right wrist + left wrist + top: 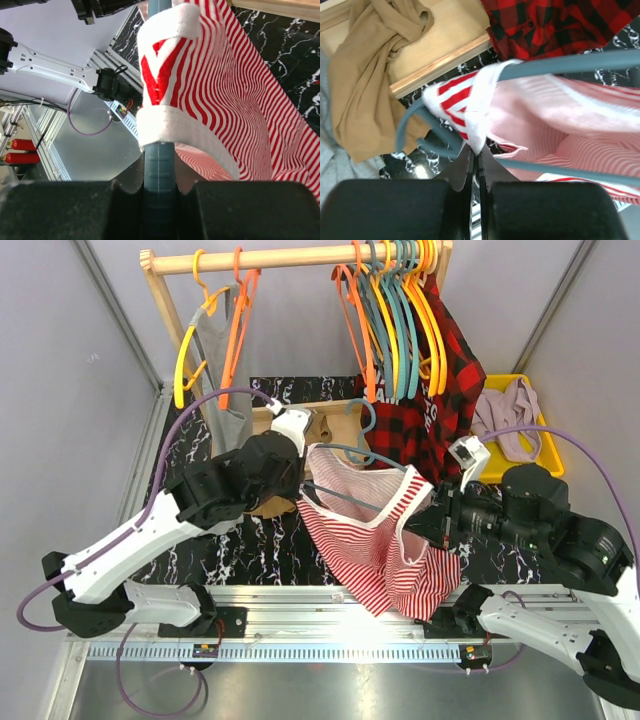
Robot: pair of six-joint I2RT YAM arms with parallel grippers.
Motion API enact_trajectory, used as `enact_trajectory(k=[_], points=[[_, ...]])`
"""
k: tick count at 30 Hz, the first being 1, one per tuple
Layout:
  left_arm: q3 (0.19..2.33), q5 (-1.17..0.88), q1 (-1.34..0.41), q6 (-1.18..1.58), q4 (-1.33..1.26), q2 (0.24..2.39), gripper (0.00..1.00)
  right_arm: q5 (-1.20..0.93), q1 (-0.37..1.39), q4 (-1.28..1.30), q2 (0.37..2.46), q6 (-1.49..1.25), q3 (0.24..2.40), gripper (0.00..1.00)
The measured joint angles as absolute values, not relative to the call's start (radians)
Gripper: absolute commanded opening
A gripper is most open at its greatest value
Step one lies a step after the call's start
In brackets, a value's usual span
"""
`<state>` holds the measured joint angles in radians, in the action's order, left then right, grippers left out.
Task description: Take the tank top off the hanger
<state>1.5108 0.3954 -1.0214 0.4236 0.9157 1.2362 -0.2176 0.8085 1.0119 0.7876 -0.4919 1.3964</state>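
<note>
Red-white striped tank top (375, 540) hung low centre in the top view, above the black marbled surface (250, 550), with its straps on the grey-blue hanger (159, 160). Left tool (476, 159) was fully closed, pinching the white strap trim at one hanger shoulder. Right tool (159, 182) was clamped narrow around the hanger's other arm, with a strap looped just ahead of it. Step in hand looked like: strap grabbed, pull-off not yet done. Next move likely needs the left to drag the strap past the arm end while the right holds the hanger steady. The thin trim could slip.
</note>
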Motion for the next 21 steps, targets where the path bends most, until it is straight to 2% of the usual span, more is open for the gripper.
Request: enact_trajectory(k=[4, 10, 12, 13, 14, 15, 21], points=[[1.499, 0.413, -1.002, 0.426, 0.942, 1.196, 0.0, -0.195, 0.809, 1.044, 0.753, -0.492, 1.397, 0.0], [1.356, 0.342, -0.719, 0.411, 0.95, 1.053, 0.0, -0.251, 0.809, 1.11, 0.712, -0.485, 1.458, 0.0], [1.311, 0.297, -0.688, 0.403, 0.95, 1.023, 0.02, -0.272, 0.809, 1.128, 0.702, -0.483, 1.489, 0.0], [1.293, 0.271, -0.682, 0.398, 0.948, 1.016, 0.15, -0.276, 0.809, 1.14, 0.694, -0.482, 1.51, 0.0], [1.271, 0.233, -0.679, 0.39, 0.937, 1.013, 0.41, -0.274, 0.809, 1.148, 0.685, -0.483, 1.522, 0.0], [1.249, 0.191, -0.677, 0.384, 0.923, 1.01, 0.99, -0.271, 0.809, 1.151, 0.673, -0.484, 1.532, 0.0], [1.17, -0.031, -0.677, 0.412, 0.857, 0.96, 0.99, -0.221, 0.809, 1.151, 0.614, -0.501, 1.53, 0.0]])
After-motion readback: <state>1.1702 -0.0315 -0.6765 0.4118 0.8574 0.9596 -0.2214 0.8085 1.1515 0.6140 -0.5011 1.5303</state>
